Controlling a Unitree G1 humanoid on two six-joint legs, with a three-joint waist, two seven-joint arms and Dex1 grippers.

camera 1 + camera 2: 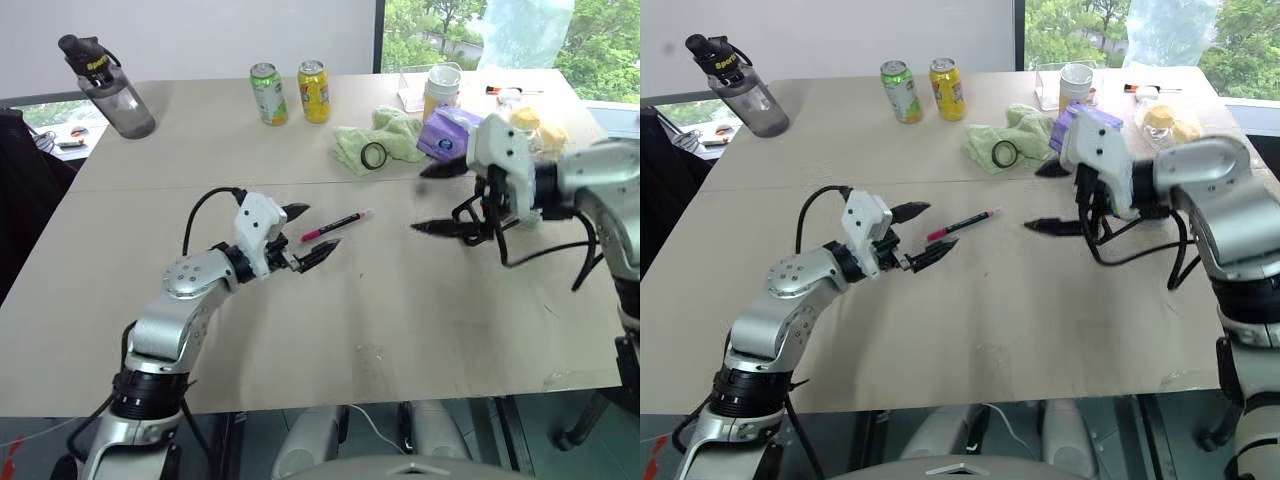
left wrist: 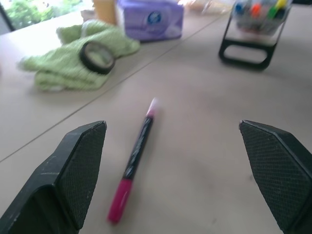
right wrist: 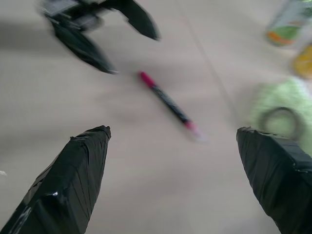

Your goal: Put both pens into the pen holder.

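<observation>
Nearest you, your left claw (image 1: pixel 312 233) hangs spread wide just short of the pink pen (image 1: pixel 335 225), which lies flat on the bare table (image 1: pixel 400 330), its dark-pink end toward the claw, so the fingers look lined up to straddle it. Your right claw (image 1: pixel 443 198) is spread too, holding nothing, over open tabletop beyond the pen's pale cap. Farther off, the pen holder (image 2: pixel 255 29) stands with coloured tips inside, the green cloth (image 1: pixel 385 138) and tape ring (image 1: pixel 373 155) well aside, leaving a free lane.
</observation>
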